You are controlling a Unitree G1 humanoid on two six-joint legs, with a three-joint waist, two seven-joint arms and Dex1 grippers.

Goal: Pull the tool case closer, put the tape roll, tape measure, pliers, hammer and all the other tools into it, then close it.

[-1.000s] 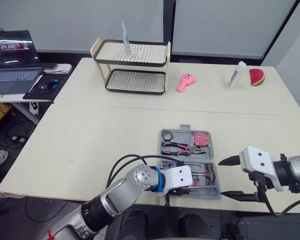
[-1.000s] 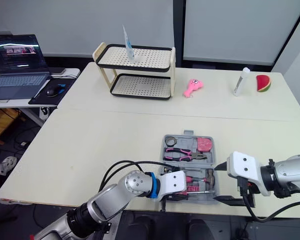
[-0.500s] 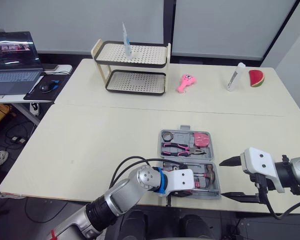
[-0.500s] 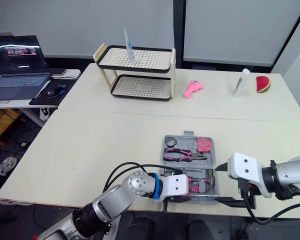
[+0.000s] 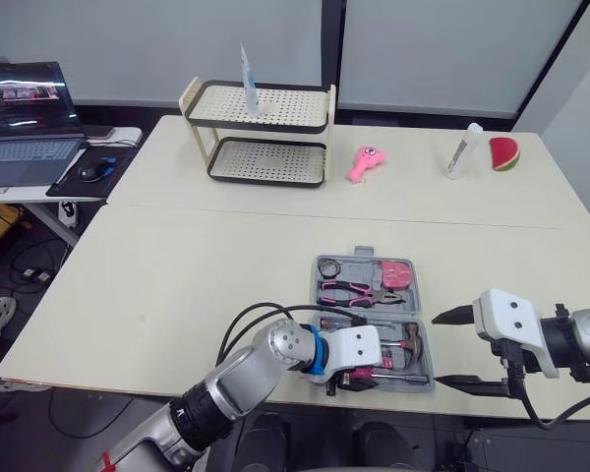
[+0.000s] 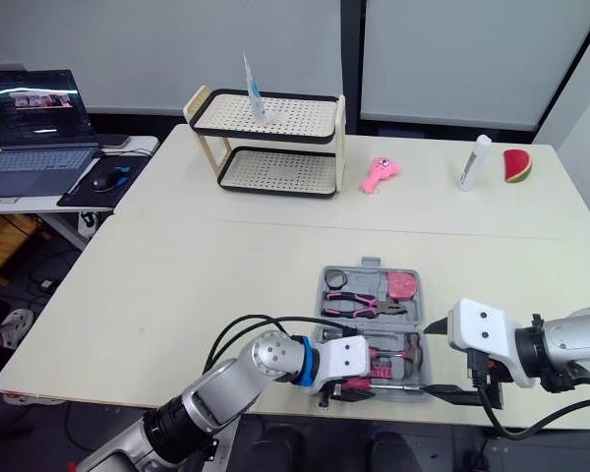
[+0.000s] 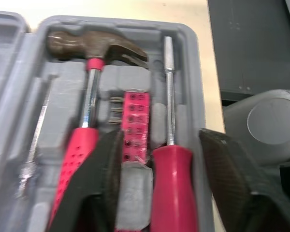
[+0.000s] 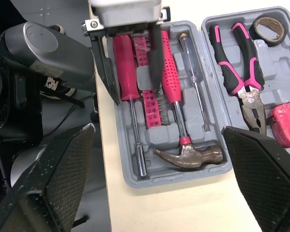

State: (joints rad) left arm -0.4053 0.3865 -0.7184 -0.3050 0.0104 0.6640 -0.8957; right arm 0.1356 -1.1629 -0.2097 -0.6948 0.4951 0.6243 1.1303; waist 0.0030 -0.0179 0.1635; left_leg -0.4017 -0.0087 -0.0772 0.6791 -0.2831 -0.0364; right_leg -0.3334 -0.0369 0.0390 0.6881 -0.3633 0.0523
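Silver left arm (image 5: 238, 374), blue wrist ring (image 5: 317, 355), looping black cables (image 5: 238, 323), white gripper housings (image 5: 506, 315), black fingers (image 5: 452, 316).

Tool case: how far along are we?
Done: tape roll, pliers, tape measure, hammer and screwdriver lie in the tool case. In hand: left pincer open astride the screwdriver handle; right pincer open beside the case. Left: closing the open case.

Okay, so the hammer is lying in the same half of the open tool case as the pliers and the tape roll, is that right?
Not quite. The hammer lies in the other half of the open tool case, beside the red screwdriver. The pliers and the tape roll do share a half. The right wrist view shows this.
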